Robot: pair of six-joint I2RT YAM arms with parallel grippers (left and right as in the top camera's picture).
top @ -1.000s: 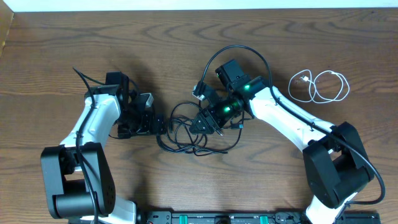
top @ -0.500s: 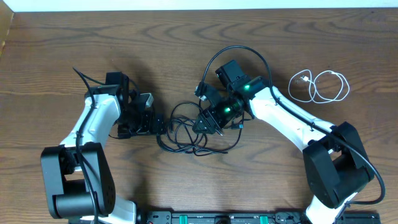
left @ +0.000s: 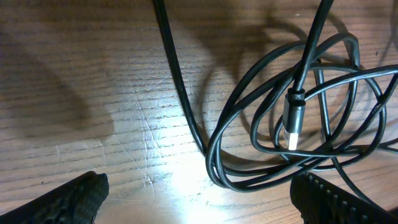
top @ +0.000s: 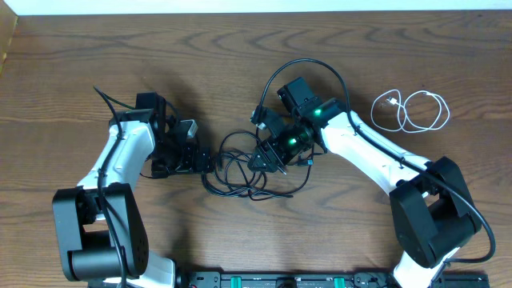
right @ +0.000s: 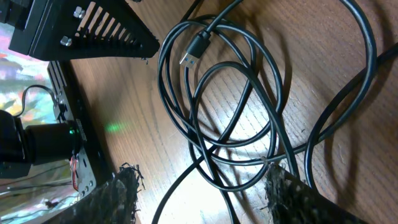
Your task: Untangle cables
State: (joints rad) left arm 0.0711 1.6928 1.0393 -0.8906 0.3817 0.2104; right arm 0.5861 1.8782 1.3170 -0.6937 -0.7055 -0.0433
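overhead: we see the black cables [top: 240, 172] tangled mid-tabletop [top: 80, 64], between the left pincer [top: 205, 164] and the right pincer [top: 262, 162]; the white cable [top: 412, 110] lies coiled well apart, at the right.
left wrist: we see the left pincer spread wide, holding nothing; cable loops and a plug [left: 292, 121] lie flat just ahead.
right wrist: we see the right pincer parted over the loops; strands run between its fingers [right: 118, 193], none clamped.

Tangled cables [top: 240, 170] black. Coiled cable [top: 412, 110] white. Surface [top: 160, 56] brown wood grain. Left arm [top: 122, 156] and right arm [top: 364, 146] white, black joints; green lights on right.
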